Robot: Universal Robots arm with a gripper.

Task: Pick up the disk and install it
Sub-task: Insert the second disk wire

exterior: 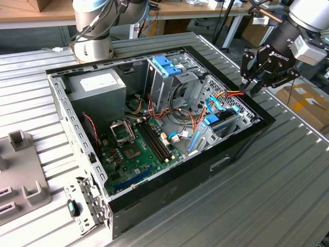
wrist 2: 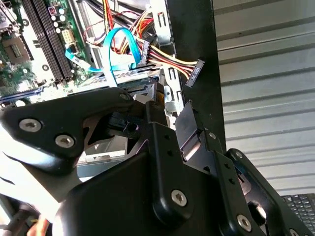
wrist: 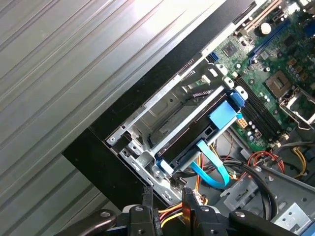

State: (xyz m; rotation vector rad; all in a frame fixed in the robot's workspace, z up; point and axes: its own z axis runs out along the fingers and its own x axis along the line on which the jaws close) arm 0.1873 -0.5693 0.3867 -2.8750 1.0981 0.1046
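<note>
So the open PC case (exterior: 169,149) is lying on its side on the ribbed metal table (exterior: 267,195), motherboard (exterior: 134,149) facing up. The gripper (exterior: 263,77) hangs just outside the case's edge at the exterior view's right, up above the rim and not touching anything, with nothing visible between its fingers, which look set a moderate way apart. The disk (wrist: 197,130) is already sitting in the drive bay at that same corner of the case, tucked into the metal bracket with its light-blue rails showing; in the exterior view it's the blue-edged slab (exterior: 221,122) near the right wall. A light-blue ribbon cable (wrist: 209,169) loops right beside it, plus a bundle of red, yellow and orange power wires (wrist 2: 162,54). The grey power supply (exterior: 97,87) sits at the far left corner.
</note>
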